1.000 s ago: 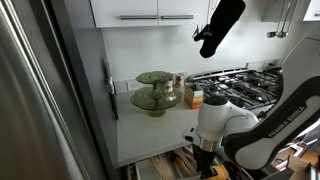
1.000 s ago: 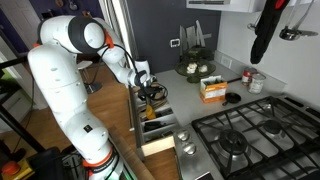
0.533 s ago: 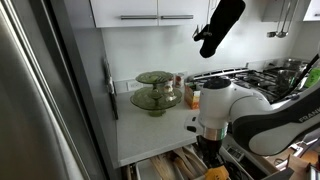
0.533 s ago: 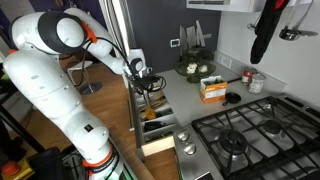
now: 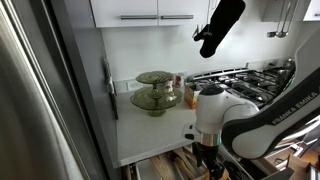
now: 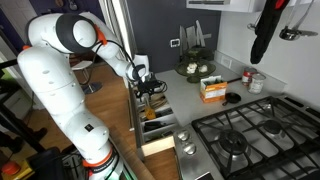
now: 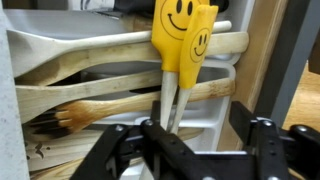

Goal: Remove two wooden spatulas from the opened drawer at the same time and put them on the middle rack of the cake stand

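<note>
Two yellow smiley-face spatulas [image 7: 180, 40] with pale wooden handles [image 7: 168, 100] lie in the opened drawer [image 5: 172, 166], on top of other wooden utensils. In the wrist view my gripper [image 7: 200, 130] is open. Both handles run between its jaws, close against the left finger [image 7: 152, 128], with a wide gap to the right finger. In both exterior views the gripper [image 5: 207, 152] [image 6: 150, 95] points down into the drawer [image 6: 156, 128]. The green glass cake stand [image 5: 155, 90] [image 6: 195, 68] stands on the counter by the wall, apart from the gripper.
Several wooden spoons [image 7: 100, 75] and a white organiser tray [image 7: 205, 108] fill the drawer. A small box [image 5: 195, 97] [image 6: 212, 90] stands next to the gas hob [image 5: 240, 85] [image 6: 250, 130]. A black oven mitt [image 5: 220, 25] hangs above. A steel fridge side [image 5: 40, 100] is close by.
The gripper rose a little above the drawer half a second ago and has come back down to the drawer. The cake stand has not moved.
</note>
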Motion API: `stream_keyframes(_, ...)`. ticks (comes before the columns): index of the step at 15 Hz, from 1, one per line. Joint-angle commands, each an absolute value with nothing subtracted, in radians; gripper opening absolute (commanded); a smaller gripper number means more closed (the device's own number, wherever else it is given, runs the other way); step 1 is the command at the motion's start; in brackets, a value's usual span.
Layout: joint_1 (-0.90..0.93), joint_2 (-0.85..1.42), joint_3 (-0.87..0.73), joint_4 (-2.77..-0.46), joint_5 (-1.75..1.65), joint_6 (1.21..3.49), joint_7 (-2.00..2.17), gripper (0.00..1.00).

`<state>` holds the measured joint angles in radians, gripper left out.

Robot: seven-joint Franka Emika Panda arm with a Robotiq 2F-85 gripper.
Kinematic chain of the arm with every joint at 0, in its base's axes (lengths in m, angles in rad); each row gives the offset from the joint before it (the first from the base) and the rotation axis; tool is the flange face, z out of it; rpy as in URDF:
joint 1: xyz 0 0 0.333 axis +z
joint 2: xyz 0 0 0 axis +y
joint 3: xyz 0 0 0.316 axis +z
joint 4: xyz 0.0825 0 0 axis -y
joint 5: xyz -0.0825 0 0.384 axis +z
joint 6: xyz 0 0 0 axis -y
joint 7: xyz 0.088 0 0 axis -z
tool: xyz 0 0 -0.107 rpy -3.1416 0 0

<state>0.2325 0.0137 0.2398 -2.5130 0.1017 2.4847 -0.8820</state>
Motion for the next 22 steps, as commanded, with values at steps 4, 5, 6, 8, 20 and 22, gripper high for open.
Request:
stream_keyframes(4,0.210,0.142,0.262,-2.485,0.224,2.550,-1.094,1.00)
stream_keyframes(5,0.206,0.156,0.267,-2.483,0.228,2.564,-1.108,1.00)
stream_keyframes(6,0.202,0.169,0.271,-2.480,0.226,2.576,-1.114,1.00)
stream_keyframes(8,0.197,0.196,0.279,-2.477,0.214,2.621,-1.113,1.00)
stream_keyframes(20,0.164,0.273,0.306,-2.478,0.142,2.777,-1.047,0.45)
stream_keyframes(22,0.163,0.265,0.308,-2.482,0.137,2.780,-1.032,0.31)
